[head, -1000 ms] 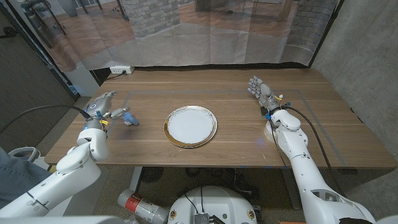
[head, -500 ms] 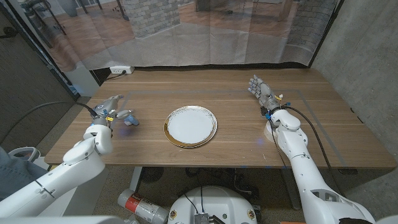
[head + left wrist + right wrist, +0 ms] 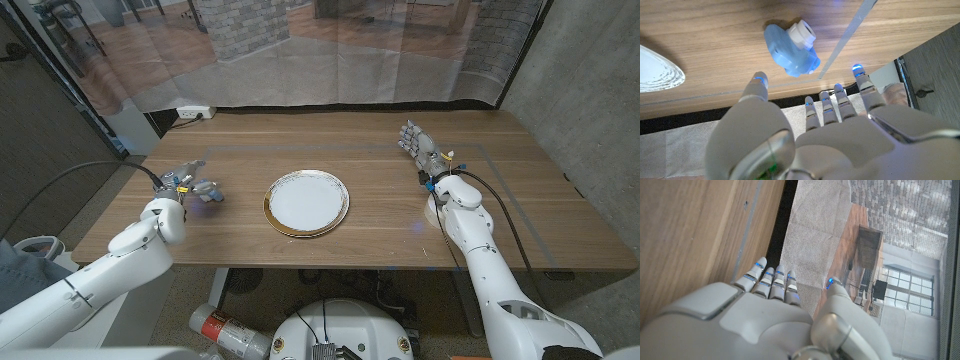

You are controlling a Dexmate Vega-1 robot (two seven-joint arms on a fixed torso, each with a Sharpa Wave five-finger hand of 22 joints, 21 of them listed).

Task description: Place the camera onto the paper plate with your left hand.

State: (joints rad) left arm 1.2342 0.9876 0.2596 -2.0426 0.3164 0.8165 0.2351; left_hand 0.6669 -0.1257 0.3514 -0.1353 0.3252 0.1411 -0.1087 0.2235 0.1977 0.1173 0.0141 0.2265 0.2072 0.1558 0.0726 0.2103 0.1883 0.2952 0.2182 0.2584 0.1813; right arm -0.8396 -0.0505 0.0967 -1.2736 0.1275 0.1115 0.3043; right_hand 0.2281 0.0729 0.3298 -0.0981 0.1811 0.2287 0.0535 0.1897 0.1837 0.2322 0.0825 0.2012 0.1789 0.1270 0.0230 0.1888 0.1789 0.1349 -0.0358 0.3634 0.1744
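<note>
My left hand (image 3: 805,142) hovers over the blue toy camera (image 3: 792,47), fingers spread and holding nothing; the camera lies on the table (image 3: 380,150), well left of the paper plate (image 3: 307,202). I'd lower squarely and close around its body (avoiding the protruding lens); the right hand (image 3: 420,146) waits open-fingered and empty.

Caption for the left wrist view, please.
Open left hand hovers near the blue toy camera on the wooden table, not yet grasping.

Paper plate (image 3: 307,202) at table (image 3: 370,140) centre, toward near edge. Camera (image 3: 207,190) left of plate, apart from it, lying on the table. Left hand (image 3: 178,176) just left of camera, fingers spread, not gripping. Right hand (image 3: 422,147) well right of plate, toward far side. Power strip (image 3: 193,113) beyond far left corner.
</note>
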